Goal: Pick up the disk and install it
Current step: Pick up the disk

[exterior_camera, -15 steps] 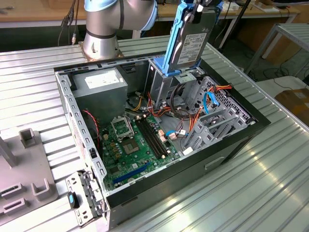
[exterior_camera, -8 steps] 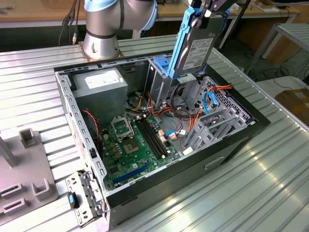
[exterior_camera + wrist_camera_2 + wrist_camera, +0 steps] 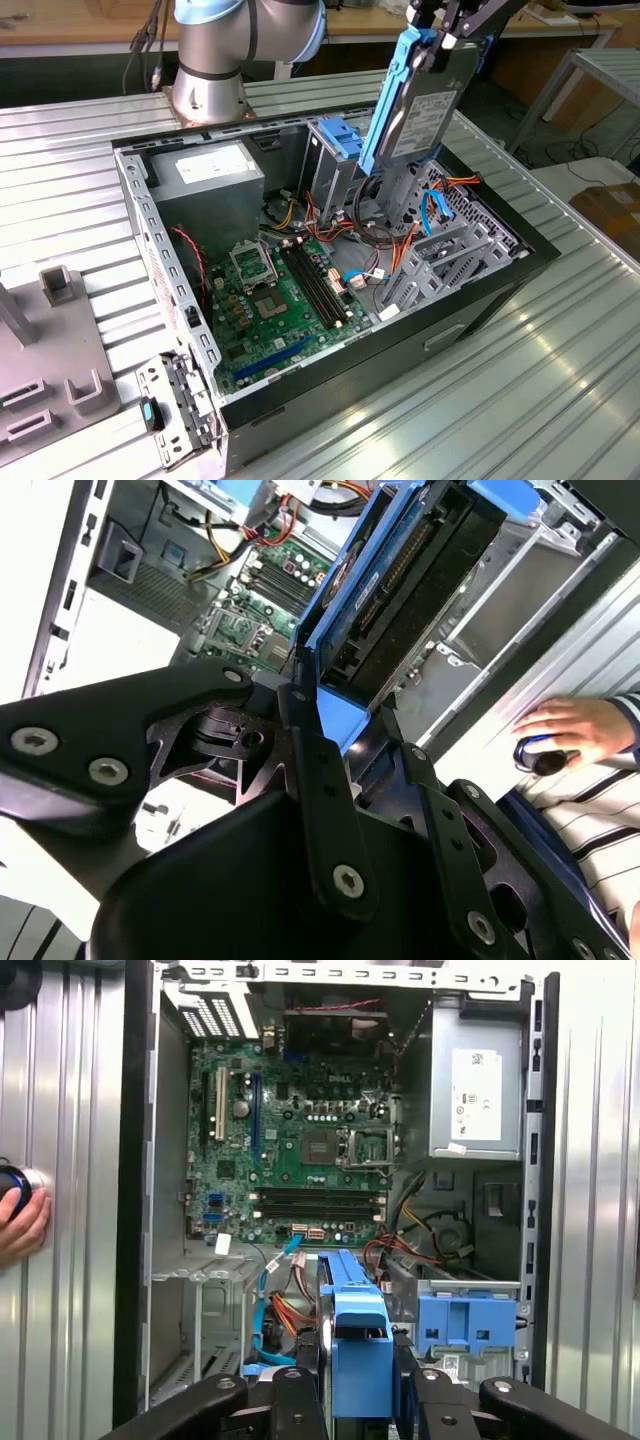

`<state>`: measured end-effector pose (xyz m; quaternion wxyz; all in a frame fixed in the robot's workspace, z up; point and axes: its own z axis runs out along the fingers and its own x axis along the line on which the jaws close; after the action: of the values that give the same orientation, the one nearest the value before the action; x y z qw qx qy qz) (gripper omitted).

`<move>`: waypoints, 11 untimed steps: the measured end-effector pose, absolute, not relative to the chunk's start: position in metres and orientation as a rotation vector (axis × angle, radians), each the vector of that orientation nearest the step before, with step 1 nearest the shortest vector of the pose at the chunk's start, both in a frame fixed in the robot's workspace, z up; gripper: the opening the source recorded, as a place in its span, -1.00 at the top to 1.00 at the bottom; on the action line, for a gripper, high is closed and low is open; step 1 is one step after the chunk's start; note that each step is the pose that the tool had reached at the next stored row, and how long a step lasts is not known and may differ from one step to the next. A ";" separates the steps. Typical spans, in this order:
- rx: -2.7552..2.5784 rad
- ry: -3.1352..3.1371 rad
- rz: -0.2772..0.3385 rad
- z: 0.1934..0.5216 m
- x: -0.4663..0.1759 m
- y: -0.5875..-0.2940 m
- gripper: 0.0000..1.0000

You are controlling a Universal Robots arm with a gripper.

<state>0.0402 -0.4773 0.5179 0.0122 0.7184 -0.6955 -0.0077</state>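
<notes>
Disk (image 3: 425,105) held above the open case (image 3: 150,215), upper right of the exterior view, with the gripper (image 3: 447,35) clamped on its upper end. The long axis is near vertical, the upper end leaning slightly toward the exterior view's right. The blue carrier edge faces the exterior view's left, the grey labelled face the camera. The lower end hangs over the drive bay (image 3: 455,255), just beside the blue bracket (image 3: 340,140); contact cannot be told. Cables (image 3: 432,215) crowd the bay. The motherboard (image 3: 285,300) lies open at centre. In the second wrist view, a person's hand (image 3: 570,725) rests on the table (image 3: 560,380) outside the case.
</notes>
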 end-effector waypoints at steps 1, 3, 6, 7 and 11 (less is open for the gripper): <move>2.239 -2.169 -0.024 0.518 0.041 -0.482 0.27; 2.237 -2.171 -0.024 0.518 0.041 -0.490 0.27; 2.235 -2.173 -0.024 0.518 0.042 -0.500 0.27; 2.234 -2.173 -0.024 0.518 0.042 -0.503 0.27; 2.232 -2.175 -0.025 0.518 0.043 -0.514 0.27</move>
<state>0.0431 -0.5139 0.5179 0.0124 0.7161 -0.6979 -0.0079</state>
